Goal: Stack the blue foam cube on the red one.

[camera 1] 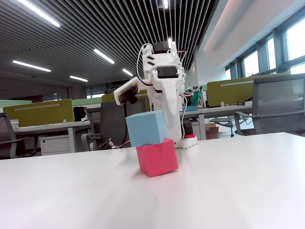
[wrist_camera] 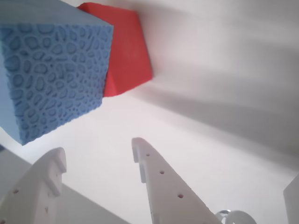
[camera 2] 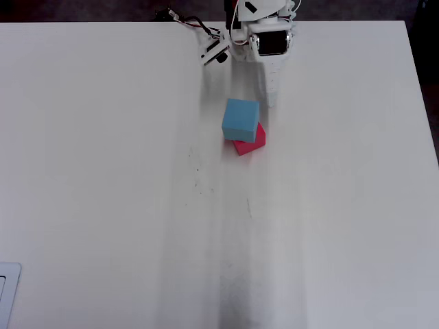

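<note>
The blue foam cube (camera 1: 147,128) rests on top of the red one (camera 1: 157,157), shifted toward the left in the fixed view and slightly tilted. From overhead, the blue cube (camera 2: 241,118) covers most of the red cube (camera 2: 255,140). My gripper (wrist_camera: 98,151) is open and empty; in the wrist view the blue cube (wrist_camera: 51,70) and the red cube (wrist_camera: 128,51) lie beyond its fingertips at upper left, apart from them. In the overhead view the gripper (camera 2: 271,96) points down just behind the stack, near the arm's base.
The white table (camera 2: 103,171) stretches wide around the stack. The arm's base (camera 1: 189,140) and its cables (camera 2: 185,20) sit at the table's far edge. A pale flat object (camera 2: 7,295) shows at the overhead view's bottom left corner.
</note>
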### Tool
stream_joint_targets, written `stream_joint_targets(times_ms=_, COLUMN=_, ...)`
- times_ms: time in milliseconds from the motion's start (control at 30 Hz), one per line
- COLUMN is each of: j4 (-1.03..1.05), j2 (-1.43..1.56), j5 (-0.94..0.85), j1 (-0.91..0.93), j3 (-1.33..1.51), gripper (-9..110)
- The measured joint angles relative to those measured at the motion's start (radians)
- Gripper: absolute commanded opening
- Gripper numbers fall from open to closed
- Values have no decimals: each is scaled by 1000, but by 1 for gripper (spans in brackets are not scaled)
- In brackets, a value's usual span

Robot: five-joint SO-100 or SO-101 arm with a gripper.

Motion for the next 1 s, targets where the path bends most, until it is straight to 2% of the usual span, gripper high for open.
stream_joint_targets(times_ms=1000, j4=-5, j2=0, j5=0, j1=40, j3=0, gripper=17)
